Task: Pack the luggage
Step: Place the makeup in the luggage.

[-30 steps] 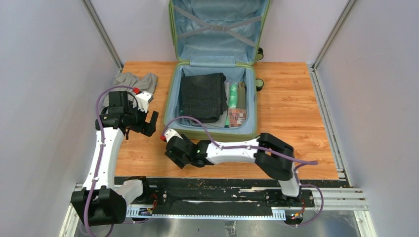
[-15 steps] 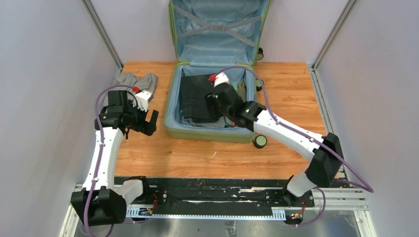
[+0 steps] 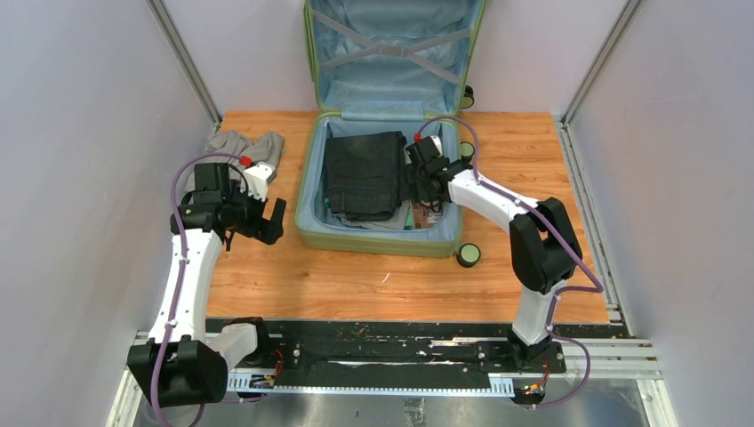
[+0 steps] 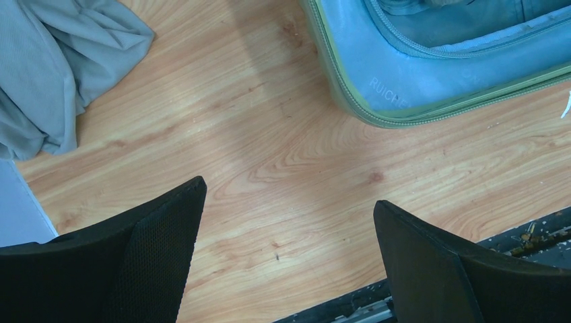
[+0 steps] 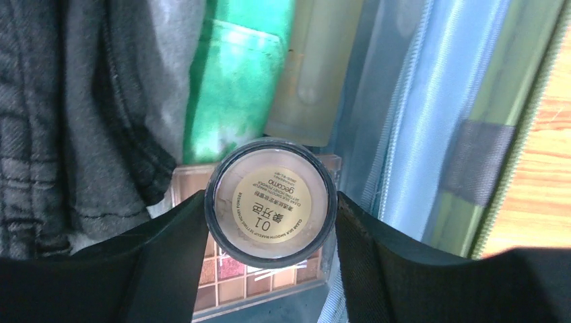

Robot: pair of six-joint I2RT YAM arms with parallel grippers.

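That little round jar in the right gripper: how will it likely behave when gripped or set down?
The jar looks hard and smooth, pinched across its round wall by the right gripper, so it may slip or twist. Set on edge it would probably roll; flat on the palette below, it should sit steady.

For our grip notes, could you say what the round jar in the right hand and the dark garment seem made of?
The round jar looks like glossy plastic or glass: dark shiny rim, gold printed label. The dark garment looks like matte denim: visible twill weave, stitched seams.
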